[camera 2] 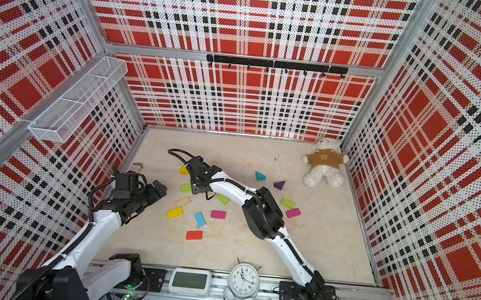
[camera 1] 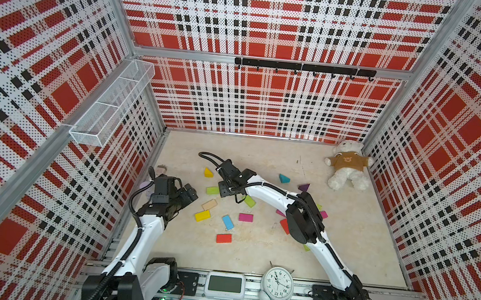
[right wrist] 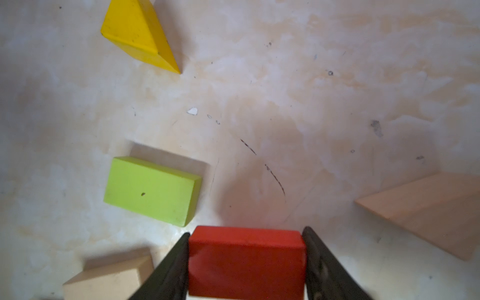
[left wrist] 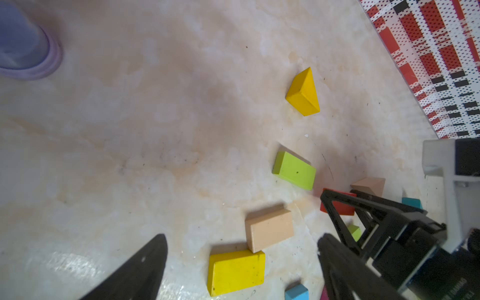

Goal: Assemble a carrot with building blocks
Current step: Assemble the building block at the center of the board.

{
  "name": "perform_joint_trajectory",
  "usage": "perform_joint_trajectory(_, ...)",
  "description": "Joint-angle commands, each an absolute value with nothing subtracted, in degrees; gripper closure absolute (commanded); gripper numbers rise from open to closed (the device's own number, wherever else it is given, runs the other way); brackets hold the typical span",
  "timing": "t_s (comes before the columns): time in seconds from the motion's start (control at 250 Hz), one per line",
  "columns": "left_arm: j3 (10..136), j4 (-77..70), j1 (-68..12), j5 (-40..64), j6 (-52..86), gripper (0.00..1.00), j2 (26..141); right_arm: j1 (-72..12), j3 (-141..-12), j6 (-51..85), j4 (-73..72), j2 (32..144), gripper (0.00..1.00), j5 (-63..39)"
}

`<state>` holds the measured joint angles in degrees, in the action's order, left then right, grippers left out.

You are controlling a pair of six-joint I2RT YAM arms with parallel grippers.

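Grip on! Right gripper (right wrist: 246,231) clamps its black fingers against both sides of a red rectangular wooden block (right wrist: 246,259), near the middle of the beige marbled table (camera 1: 345,244). Lime green rectangular block (camera 1: 213,190) lies at its nine o'clock, yellow triangular block (camera 1: 208,172) at ten. Left gripper (left wrist: 242,236) gapes wide, empty.

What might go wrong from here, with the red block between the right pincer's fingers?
1. The lime green block lies close beside the red block held in the right pincer; a sideways move may knock it.
2. The open left pincer hovers nearby, so the two arms might collide over the blocks.
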<state>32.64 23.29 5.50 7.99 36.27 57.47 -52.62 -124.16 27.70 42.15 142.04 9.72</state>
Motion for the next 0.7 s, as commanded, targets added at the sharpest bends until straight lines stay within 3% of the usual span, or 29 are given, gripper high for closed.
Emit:
perform_joint_trajectory(0.0,32.01,21.40,4.91,8.54,37.13,0.08,58.09,-52.21,-126.24,28.91,41.49,144.35,0.37,8.64)
perform_joint_trajectory(0.332,32.69,20.50,2.90,8.64,36.86,0.09,60.56,-51.40,-127.93,30.06,40.69,146.01,0.34,6.90)
perform_joint_trajectory(0.548,33.42,20.57,0.79,7.37,36.39,0.10,61.83,-51.34,-128.10,30.41,40.44,145.98,0.26,6.05)
perform_joint_trajectory(0.7,34.05,20.41,-0.43,6.47,35.87,0.15,63.34,-51.00,-123.92,31.03,36.96,141.77,0.25,5.90)
